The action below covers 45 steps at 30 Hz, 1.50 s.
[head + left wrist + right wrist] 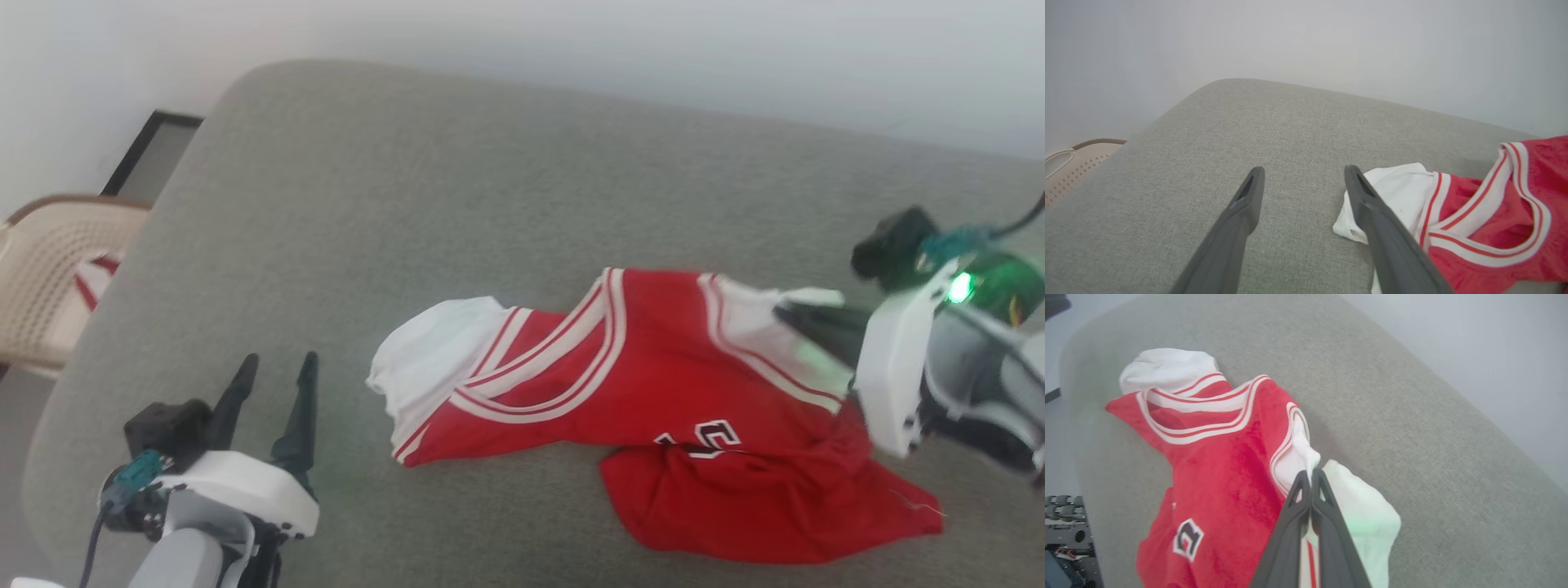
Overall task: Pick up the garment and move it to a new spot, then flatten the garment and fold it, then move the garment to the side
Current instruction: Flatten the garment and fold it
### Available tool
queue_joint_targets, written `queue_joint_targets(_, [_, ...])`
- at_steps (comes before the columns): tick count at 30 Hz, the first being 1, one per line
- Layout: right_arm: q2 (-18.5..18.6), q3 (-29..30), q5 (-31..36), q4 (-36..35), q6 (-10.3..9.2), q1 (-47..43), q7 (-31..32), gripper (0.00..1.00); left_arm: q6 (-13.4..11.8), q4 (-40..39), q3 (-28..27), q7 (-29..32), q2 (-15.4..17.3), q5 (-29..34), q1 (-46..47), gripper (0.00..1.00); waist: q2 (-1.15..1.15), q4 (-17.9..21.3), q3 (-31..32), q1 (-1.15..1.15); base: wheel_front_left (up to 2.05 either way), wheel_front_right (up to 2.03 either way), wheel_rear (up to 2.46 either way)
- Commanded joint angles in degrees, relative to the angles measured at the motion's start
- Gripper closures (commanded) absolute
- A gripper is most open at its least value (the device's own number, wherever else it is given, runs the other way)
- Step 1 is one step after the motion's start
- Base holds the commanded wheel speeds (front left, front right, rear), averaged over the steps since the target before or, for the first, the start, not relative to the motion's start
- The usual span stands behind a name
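The red jersey (pixel 653 359) lay crumpled and twisted on the grey upholstered surface (pixel 408 188), toward its right side, with the hem bunched at the near edge. The right tool (pixel 1310 476) was pinched shut on the white sleeve (pixel 1359 514) close to the striped armhole trim, a sensible corner by which to lift or drag the jersey. The left tool (pixel 279 363) hovered with its fingers spread wide, holding nothing, near the other white sleeve (pixel 433 351), probably placed to take that end so the cloth could be stretched flat. A beige plastic basket (pixel 49 269) stood off to the left
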State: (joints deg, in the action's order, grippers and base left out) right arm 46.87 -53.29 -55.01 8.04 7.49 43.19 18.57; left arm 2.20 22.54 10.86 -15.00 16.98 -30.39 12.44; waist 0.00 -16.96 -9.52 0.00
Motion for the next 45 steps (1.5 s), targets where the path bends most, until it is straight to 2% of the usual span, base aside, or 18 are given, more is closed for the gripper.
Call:
queue_joint_targets(1, [1.06, -0.84, -0.79, -2.68, 0.00, -1.73, -0.80, 1.00, -0.13, 0.26, -0.61, -0.23, 0.34, 0.31, -1.07, 0.00, 0.00, 2.28, 1.98, 0.00, 0.00, 0.00, 0.00])
queue_joint_targets(8, [6.18, -2.75, -3.38, -12.37, -0.01, -7.78, -2.52, 1.00, -0.14, 0.61, -1.81, -0.24, 1.23, -0.26, -2.93, 0.00, 0.00, 5.50, 4.27, 0.00, 0.00, 0.00, 0.00])
queue_joint_targets(12, [8.04, -2.18, -4.09, -12.87, 0.00, -12.40, -3.19, 1.00, -0.16, 0.83, -2.24, -0.24, 1.60, -0.63, -3.65, 0.00, 0.00, 6.85, 5.17, 0.00, 0.00, 0.00, 0.00])
queue_joint_targets(15, [8.15, -1.28, -4.07, -11.50, -0.01, -15.97, -4.23, 1.00, -0.18, 1.07, -2.42, -0.23, 1.79, -0.73, -4.40, 0.00, 0.00, 7.63, 5.78, 0.00, 0.00, 0.00, 0.00])
queue_joint_targets(21, [5.44, 0.34, -1.61, -6.60, -0.01, -19.68, -4.74, 1.00, -0.08, 0.94, -2.89, -0.23, 2.15, -0.99, -5.27, 0.00, 0.00, 9.01, 6.41, 0.00, 0.00, 0.00, 0.00])
queue_joint_targets(23, [3.98, 1.08, -1.20, -5.33, 0.00, -20.05, -5.15, 0.68, -0.07, 0.97, -2.94, -0.23, 2.37, -0.92, -5.43, 0.00, 0.00, 9.37, 6.62, 0.00, 0.00, 0.00, 0.00])
queue_joint_targets(24, [3.36, 1.42, -1.18, -4.68, -0.01, -20.24, -5.35, 0.46, -0.12, 1.02, -2.99, -0.23, 2.46, -0.91, -5.48, 0.00, 0.00, 9.52, 6.77, 0.00, 0.00, 0.00, 0.00])
queue_joint_targets(25, [2.88, 1.60, -1.06, -4.34, -0.01, -20.43, -5.31, 0.00, -0.15, 1.05, -3.04, -0.24, 2.56, -0.90, -5.55, 0.00, 0.00, 9.63, 6.91, 0.00, 0.00, 0.00, 0.00])
queue_joint_targets(33, [0.85, 7.21, -1.94, -2.82, -0.01, -22.40, -4.70, 0.00, -0.68, 0.26, -4.08, -0.24, 2.83, -0.74, -6.97, 0.00, 0.00, 10.38, 7.95, 0.00, 0.00, 0.00, 0.00])
queue_joint_targets(40, [-1.11, 17.27, -2.22, -0.78, -0.01, -26.02, -3.25, 0.00, -1.10, -1.36, -4.92, -0.23, 2.88, -0.25, -8.10, 0.00, 0.00, 10.66, 7.90, 0.00, 0.00, 0.00, 0.00])
queue_joint_targets(41, [-1.11, 17.27, -2.22, -0.78, -0.01, -26.02, -3.25, 0.00, -1.10, -1.36, -4.92, -0.23, 2.88, -0.25, -8.10, 0.00, 0.00, 10.66, 7.90, 0.00, 0.00, 0.00, 0.00])
queue_joint_targets(45, [-3.78, 22.78, -0.65, 1.07, 0.00, -27.33, -0.96, 0.00, -1.30, -2.02, -4.94, -0.23, 2.70, -0.09, -8.40, 0.00, 0.00, 10.39, 7.46, 0.00, 0.00, 0.00, 0.00])
